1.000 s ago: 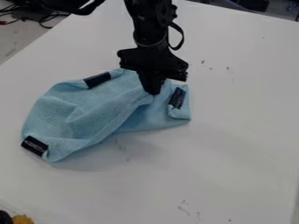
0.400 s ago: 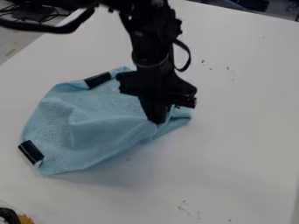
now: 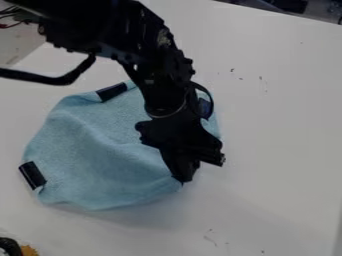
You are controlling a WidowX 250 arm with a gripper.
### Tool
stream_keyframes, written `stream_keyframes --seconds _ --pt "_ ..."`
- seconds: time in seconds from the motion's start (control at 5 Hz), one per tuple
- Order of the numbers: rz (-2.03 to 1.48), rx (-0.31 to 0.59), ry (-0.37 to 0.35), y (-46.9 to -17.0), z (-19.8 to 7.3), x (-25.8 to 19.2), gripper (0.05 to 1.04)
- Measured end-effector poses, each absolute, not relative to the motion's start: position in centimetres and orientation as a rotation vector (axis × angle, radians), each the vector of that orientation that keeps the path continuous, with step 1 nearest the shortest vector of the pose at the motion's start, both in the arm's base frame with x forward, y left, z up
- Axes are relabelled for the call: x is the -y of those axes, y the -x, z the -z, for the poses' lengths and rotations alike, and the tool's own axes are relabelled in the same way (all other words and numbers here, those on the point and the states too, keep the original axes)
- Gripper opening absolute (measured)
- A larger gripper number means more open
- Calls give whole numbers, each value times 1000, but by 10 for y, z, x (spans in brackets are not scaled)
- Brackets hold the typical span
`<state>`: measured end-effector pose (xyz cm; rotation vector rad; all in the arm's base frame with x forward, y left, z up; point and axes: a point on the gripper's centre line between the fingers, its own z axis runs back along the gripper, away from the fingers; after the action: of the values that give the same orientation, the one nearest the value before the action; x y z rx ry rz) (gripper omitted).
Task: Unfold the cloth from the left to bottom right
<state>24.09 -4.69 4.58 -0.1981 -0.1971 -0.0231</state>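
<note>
You have the broad white tabletop under everything, with the jointed black robot arm slanting down across it from the upper left. Beneath the arm lies the light-blue fabric cloth, left of centre; its near edge has swung down towards you over the last second, turning a narrow, folded bundle into a rounder, fuller spread. The black two-finger gripper has come down with it and is now at the cloth's lower right, its fingers narrowed on that corner, pinching it. That means your pull is opening the fold the right way, and I judge the unfolding well along, though the middle still bulges in soft ridges. Of the small dark rectangular patches on the cloth, the upper one has held its place, while the left one has shifted slightly outward. You'll probably want a little more draw to the bottom right, then a low release; pull too far and the whole cloth could slide.
</note>
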Motion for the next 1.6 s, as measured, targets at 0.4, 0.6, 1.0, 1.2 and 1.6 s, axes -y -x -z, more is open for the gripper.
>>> stream_keyframes --seconds 0.4,0.6,1.0,1.2,1.6 --pt "87 154 250 -207 -30 58 74" --pt "182 163 291 -196 -25 58 74" --pt "309 194 359 -193 -13 55 261" --pt "327 184 372 -195 -15 56 540" --pt "266 174 267 -189 -29 68 1012"
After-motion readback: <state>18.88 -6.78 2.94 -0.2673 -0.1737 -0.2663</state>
